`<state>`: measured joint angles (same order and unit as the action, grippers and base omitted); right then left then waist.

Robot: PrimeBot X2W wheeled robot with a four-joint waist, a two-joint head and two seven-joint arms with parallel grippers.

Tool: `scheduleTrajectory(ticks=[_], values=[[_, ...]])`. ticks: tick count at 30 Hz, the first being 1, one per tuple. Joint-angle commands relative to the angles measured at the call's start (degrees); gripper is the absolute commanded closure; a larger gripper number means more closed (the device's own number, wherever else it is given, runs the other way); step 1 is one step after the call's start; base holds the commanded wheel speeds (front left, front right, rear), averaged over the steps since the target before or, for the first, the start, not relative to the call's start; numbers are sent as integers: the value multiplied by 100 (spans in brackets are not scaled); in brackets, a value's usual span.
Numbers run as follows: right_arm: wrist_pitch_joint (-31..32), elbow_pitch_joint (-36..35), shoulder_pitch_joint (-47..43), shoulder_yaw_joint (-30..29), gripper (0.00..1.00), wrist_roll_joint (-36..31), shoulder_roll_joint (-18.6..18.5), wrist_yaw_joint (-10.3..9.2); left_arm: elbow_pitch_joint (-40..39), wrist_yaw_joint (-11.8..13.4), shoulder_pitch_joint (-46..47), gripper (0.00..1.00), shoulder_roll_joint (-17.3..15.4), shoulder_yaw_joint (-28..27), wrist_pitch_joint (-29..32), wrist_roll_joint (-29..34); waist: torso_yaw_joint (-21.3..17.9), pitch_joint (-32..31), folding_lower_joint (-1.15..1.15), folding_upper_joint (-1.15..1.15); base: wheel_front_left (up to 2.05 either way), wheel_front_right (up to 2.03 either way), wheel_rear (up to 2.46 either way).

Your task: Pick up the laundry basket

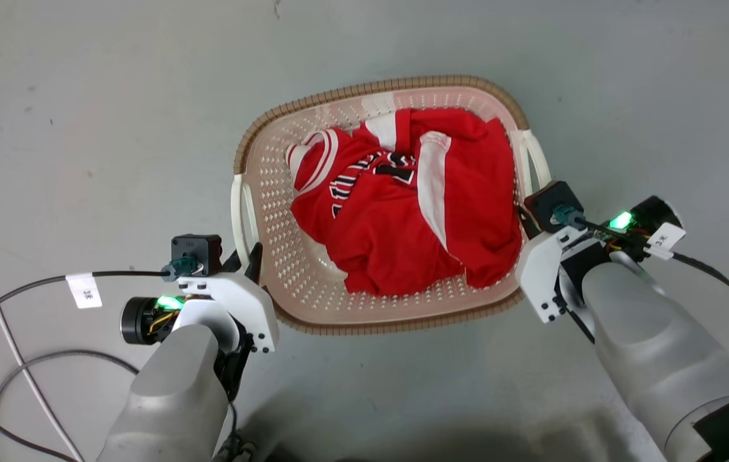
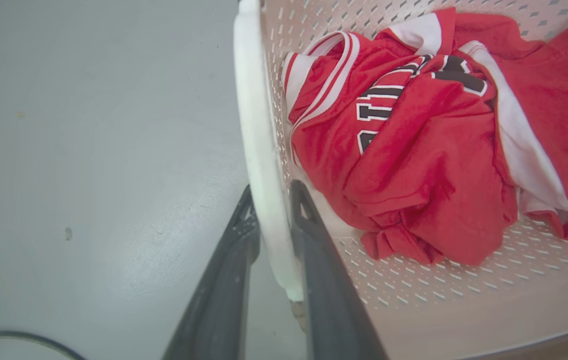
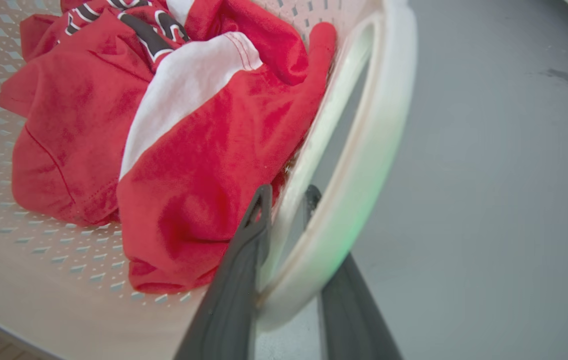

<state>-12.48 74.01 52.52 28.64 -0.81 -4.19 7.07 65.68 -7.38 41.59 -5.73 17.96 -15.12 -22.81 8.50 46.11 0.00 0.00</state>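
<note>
Head view: laundry basket [image 1: 274,212] lies crosswise between both arms. Left jaws pinch its left handle [image 2: 259,125]; right jaws seemingly pinch its right handle [image 3: 364,165].

Left forearm [image 1: 172,398] enters the head view at 7 o'clock, pointing toward 1 o'clock. Left gripper [image 1: 246,256] sits at 8 o'clock of the laundry basket [image 1: 274,212]. In the left wrist view, its fingers [image 2: 234,260] are closed on the left handle [image 2: 259,125], one on each face.

Right forearm [image 1: 653,359] enters at 4 o'clock, pointing toward 11 o'clock. Right gripper [image 1: 525,218] sits at 3 o'clock of the basket. In the right wrist view, its fingers [image 3: 244,250] clamp the inner bar of the right handle [image 3: 364,175], with the outer finger passing through the loop.
</note>
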Motion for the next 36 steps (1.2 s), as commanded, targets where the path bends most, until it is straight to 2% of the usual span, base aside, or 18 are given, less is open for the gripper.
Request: scheduleTrajectory(ticks=[1, 13, 36], values=[[-10, -40, -90, 104, 100, 1, 124, 75, -5, -15, -5, 100, 36, 79, -6, 3, -7, -131, 0, 0, 0, 0, 0], [403, -38, -537, 637, 100, 522, 181, 76, 348, -15, -260, 100, -41, 818, 138, -537, -158, -1236, 0, 0, 0, 0, 0], [1639, -355, -1319, 2206, 100, 2625, 110, 77, 174, -14, -684, 100, -558, 2238, 1357, -1824, -675, -3344, 0, 0, 0, 0, 0]])
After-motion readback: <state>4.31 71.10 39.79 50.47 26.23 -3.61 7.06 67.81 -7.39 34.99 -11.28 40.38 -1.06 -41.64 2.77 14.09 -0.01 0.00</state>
